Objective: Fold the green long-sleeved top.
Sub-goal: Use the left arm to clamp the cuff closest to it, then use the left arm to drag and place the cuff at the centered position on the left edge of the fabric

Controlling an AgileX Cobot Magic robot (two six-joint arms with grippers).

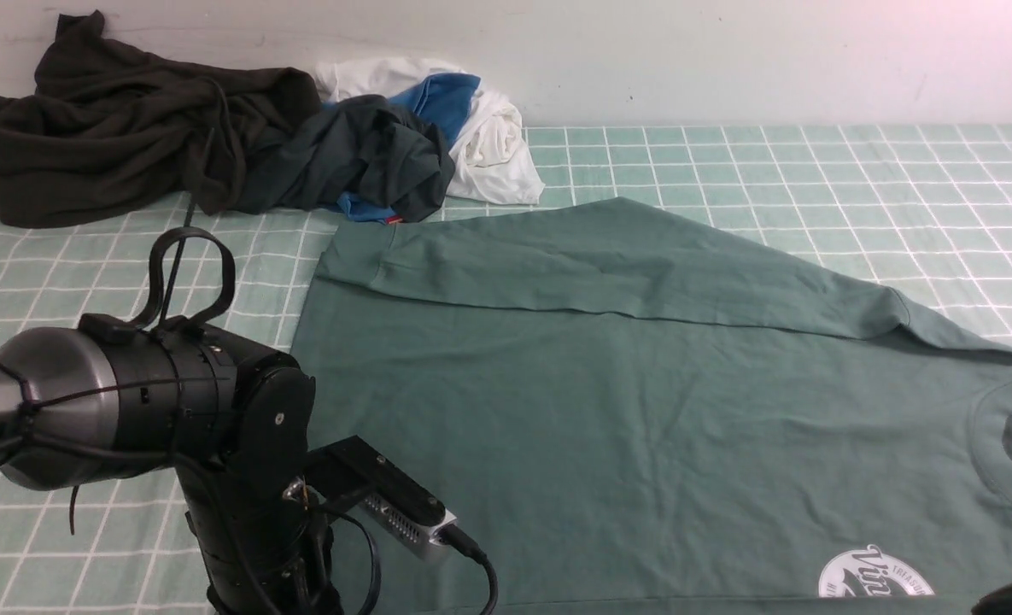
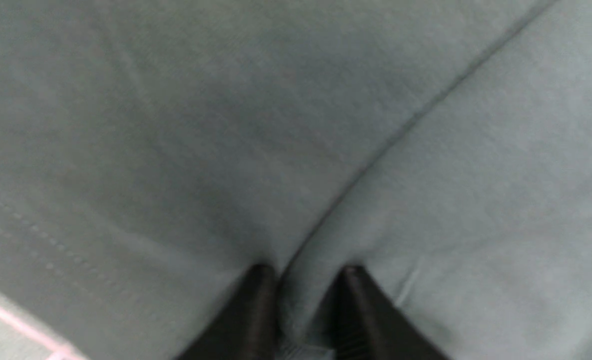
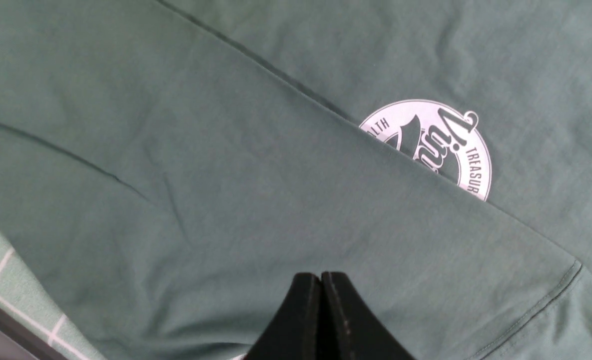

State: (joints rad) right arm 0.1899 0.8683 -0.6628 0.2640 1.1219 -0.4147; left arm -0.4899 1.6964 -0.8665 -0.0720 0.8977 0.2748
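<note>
I see the green long-sleeved top (image 1: 599,401) spread flat across the centre and right of the front view on the checked cloth (image 1: 813,171), with one sleeve (image 1: 625,265) folded over its body. My left arm (image 1: 215,427) fills the lower left, its wrist bent steeply down past the bottom edge. In the wrist view my left gripper (image 2: 305,272) pinches a raised ridge of the top. My right gripper (image 3: 320,275) hovers over the fabric near the white logo (image 3: 440,145), jaws pressed together and empty.
</note>
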